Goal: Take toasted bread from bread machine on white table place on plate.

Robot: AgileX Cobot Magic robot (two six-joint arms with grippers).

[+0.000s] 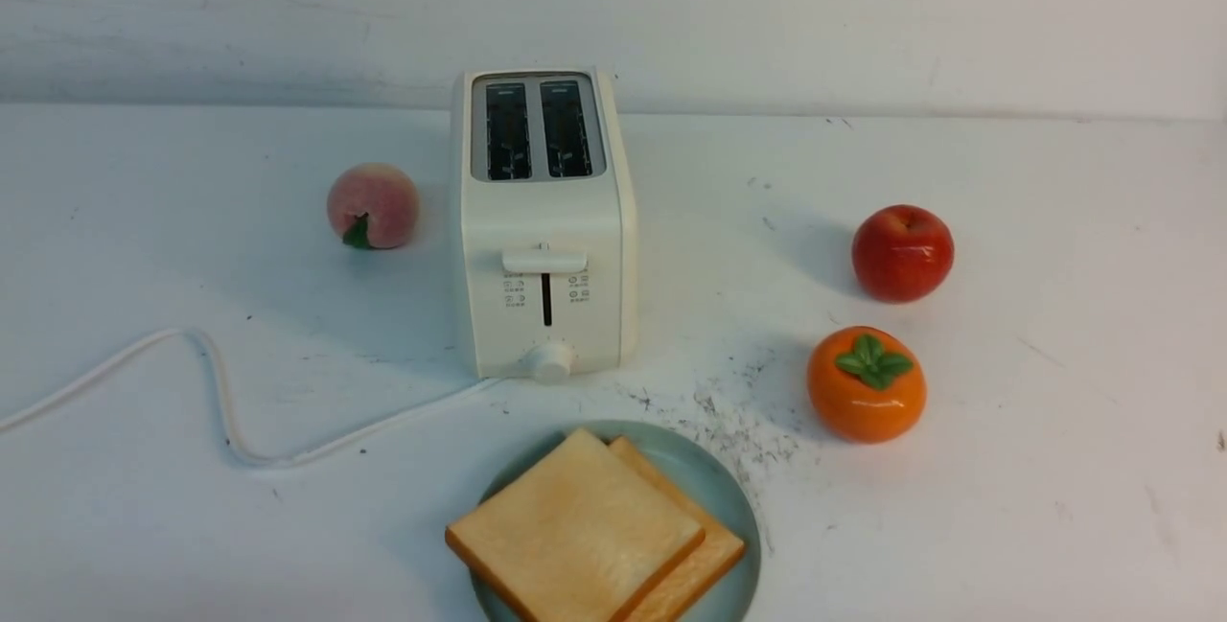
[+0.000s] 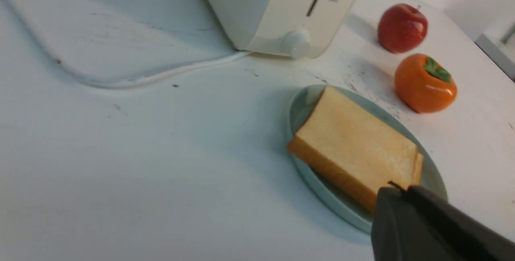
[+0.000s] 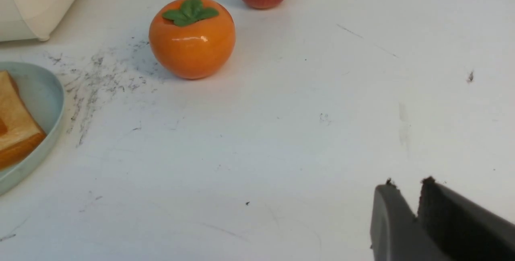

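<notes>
1. White table [image 1: 1007,526], scuffed grey and speckled black, runs back to a pale wall; the densest smear of marks lies just off the plate's 1 o'clock side.
2. Bread machine [image 1: 544,219] stands upright at the table's centre, lever and knob facing the camera. Both slots in its silver top are empty.
3. Its white cord [image 1: 220,402] leaves the base and snakes off toward 9 o'clock.
4. Plate [image 1: 714,488], pale teal, sits at 6 o'clock from the bread machine, near it but apart, cut off by the front view's lower edge.
5. Toasted bread [image 1: 575,531] lies flat on the plate: two slices stacked, the upper one shifted so the lower slice shows along its 3 o'clock side.
6. A peach [image 1: 373,205] rests at 9 o'clock of the bread machine, just beside it.
7. A red apple [image 1: 902,252] sits at 3 o'clock, well apart, with an orange persimmon [image 1: 867,383] near it at its 6 o'clock.
8. Left gripper [image 2: 396,188] appears only in its wrist view, hovering short of the plate; its dark fingers are pressed together with nothing between them.
9. Right gripper [image 3: 406,186] hangs over bare table, well clear of the persimmon; a narrow gap shows between its fingers, and it grips nothing.
</notes>
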